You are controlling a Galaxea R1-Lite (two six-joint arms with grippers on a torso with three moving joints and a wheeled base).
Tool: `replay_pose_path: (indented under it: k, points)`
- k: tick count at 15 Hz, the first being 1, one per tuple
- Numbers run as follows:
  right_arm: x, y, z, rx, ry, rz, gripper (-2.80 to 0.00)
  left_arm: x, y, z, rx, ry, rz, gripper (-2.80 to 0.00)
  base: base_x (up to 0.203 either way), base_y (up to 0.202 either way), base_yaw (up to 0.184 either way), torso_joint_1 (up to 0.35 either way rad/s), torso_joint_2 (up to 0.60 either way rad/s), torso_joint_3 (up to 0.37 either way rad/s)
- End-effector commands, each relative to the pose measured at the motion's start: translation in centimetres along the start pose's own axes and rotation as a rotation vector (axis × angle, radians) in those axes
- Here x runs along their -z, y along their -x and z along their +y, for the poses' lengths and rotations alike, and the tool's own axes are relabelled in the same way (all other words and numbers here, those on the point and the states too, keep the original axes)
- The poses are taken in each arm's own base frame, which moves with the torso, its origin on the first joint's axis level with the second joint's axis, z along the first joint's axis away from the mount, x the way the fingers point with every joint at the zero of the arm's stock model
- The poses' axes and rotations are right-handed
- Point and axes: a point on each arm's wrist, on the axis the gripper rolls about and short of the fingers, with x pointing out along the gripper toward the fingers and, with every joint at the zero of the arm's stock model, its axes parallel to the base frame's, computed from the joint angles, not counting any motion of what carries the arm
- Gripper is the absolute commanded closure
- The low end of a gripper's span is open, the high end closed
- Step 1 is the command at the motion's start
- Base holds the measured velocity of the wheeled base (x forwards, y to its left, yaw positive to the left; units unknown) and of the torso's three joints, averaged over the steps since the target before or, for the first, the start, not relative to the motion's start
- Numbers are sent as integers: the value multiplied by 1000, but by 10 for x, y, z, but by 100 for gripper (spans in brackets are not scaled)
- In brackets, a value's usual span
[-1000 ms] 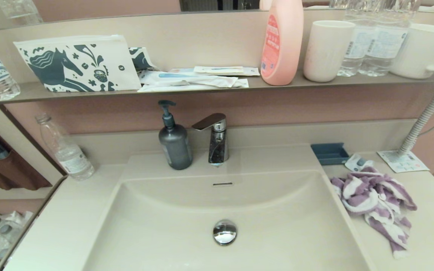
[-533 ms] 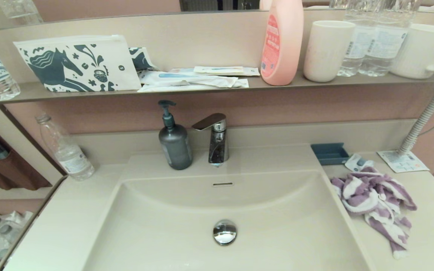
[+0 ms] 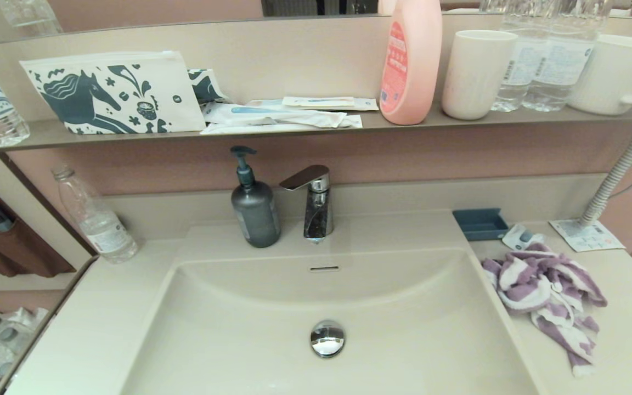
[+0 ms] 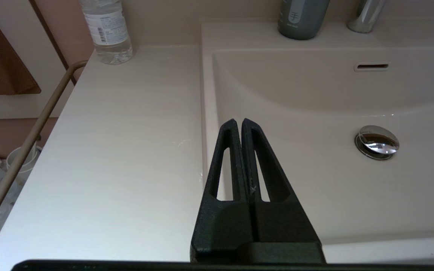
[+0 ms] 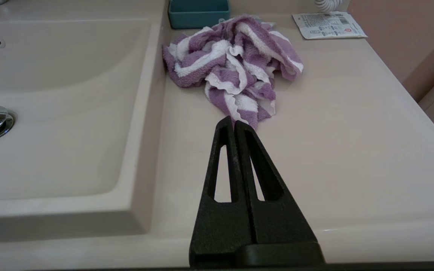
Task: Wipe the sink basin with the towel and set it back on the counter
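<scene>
A crumpled purple-and-white striped towel (image 3: 549, 291) lies on the cream counter (image 3: 628, 329) right of the sink basin (image 3: 239, 329); the right wrist view shows the towel (image 5: 236, 64) too. The basin has a chrome drain plug (image 3: 327, 338) and an overflow slot (image 3: 324, 269). My right gripper (image 5: 234, 122) is shut and empty, hovering over the counter just short of the towel's near end. My left gripper (image 4: 238, 122) is shut and empty above the basin's left rim (image 4: 205, 113). Neither gripper appears in the head view.
A grey soap dispenser (image 3: 254, 206) and chrome faucet (image 3: 313, 200) stand behind the basin. A clear bottle (image 3: 96, 219) sits back left, a blue tray (image 3: 480, 223) and paper packets (image 3: 585, 235) back right. The shelf (image 3: 294, 131) above carries a pouch, pink bottle, cups and bottles.
</scene>
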Motion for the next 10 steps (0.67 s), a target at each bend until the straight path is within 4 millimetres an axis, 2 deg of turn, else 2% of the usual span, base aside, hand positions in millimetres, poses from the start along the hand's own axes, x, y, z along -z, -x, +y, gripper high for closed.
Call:
replay_pose_path:
  k: [1,10]
  points:
    - [0,0,0,0,-5,0,0,0,0,0,0,0,1,0,0,0,0,0,0,0]
    - [0,0,0,2,-15,0,0,0,0,0,0,0,1,0,0,0,0,0,0,0]
